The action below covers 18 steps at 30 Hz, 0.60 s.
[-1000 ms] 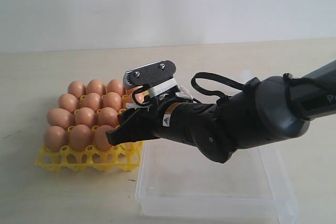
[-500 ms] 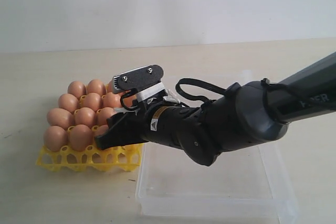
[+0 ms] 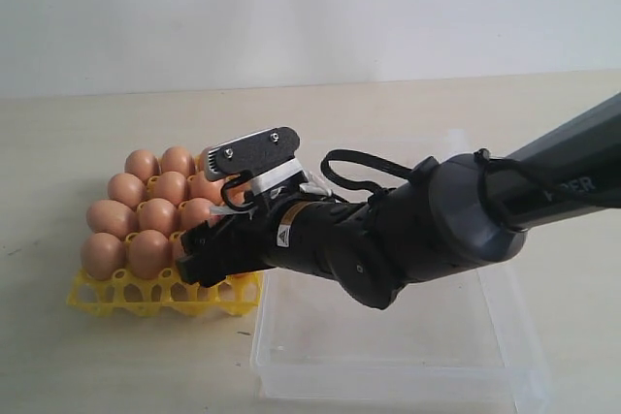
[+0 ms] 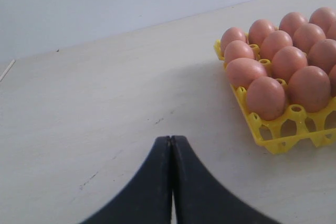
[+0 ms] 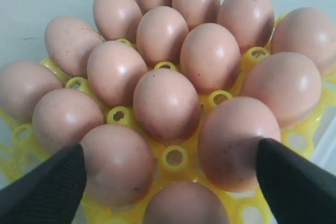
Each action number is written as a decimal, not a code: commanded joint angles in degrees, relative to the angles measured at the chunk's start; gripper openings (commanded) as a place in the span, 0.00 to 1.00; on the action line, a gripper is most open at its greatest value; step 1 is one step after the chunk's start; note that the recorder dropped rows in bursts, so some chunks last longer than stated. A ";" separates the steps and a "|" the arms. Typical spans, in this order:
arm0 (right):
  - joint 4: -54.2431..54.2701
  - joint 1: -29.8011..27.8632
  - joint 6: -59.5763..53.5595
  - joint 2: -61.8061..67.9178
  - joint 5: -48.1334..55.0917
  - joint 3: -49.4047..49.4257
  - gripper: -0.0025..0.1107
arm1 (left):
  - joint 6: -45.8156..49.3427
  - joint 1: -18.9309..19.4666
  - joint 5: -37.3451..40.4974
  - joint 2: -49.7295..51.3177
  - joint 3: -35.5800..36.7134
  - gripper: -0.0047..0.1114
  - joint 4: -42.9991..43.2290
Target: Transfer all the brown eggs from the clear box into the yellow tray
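Note:
The yellow tray [image 3: 146,293] sits left of the clear box [image 3: 388,361] and holds several brown eggs [image 3: 155,215]. I see no egg in the box. My right gripper [image 3: 199,259] hovers low over the tray's near right corner, reaching in from the box side. In the right wrist view this gripper [image 5: 169,148] is open, its fingers wide apart on either side of two eggs [image 5: 118,163] without touching them. A third egg [image 5: 186,203] lies just below. My left gripper [image 4: 171,139] is shut and empty over bare table, beside the tray [image 4: 262,129].
The right arm's dark body [image 3: 427,235] lies across the clear box's far left part and hides the tray's right-hand cups. A pale tabletop [image 3: 87,356] surrounds tray and box, with a white wall behind.
The right arm has moved left and slightly down, its gripper staying over the tray's near right corner. The eggs and tray have not shifted.

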 commanded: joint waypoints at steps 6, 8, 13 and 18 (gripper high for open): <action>-0.20 0.07 -10.51 -10.19 11.83 -0.31 0.60 | -0.29 0.10 -0.33 -0.35 -0.23 0.04 -0.02; -0.20 -0.36 -12.76 -14.20 14.31 -0.01 0.47 | -0.29 0.10 -0.33 -0.35 -0.23 0.04 -0.02; -0.20 -2.17 -14.43 -23.29 13.25 4.87 0.03 | -0.29 0.10 -0.33 -0.35 -0.23 0.04 -0.02; 0.48 -5.96 -16.43 -29.15 13.95 8.95 0.02 | -0.29 0.10 -0.33 -0.35 -0.23 0.04 -0.02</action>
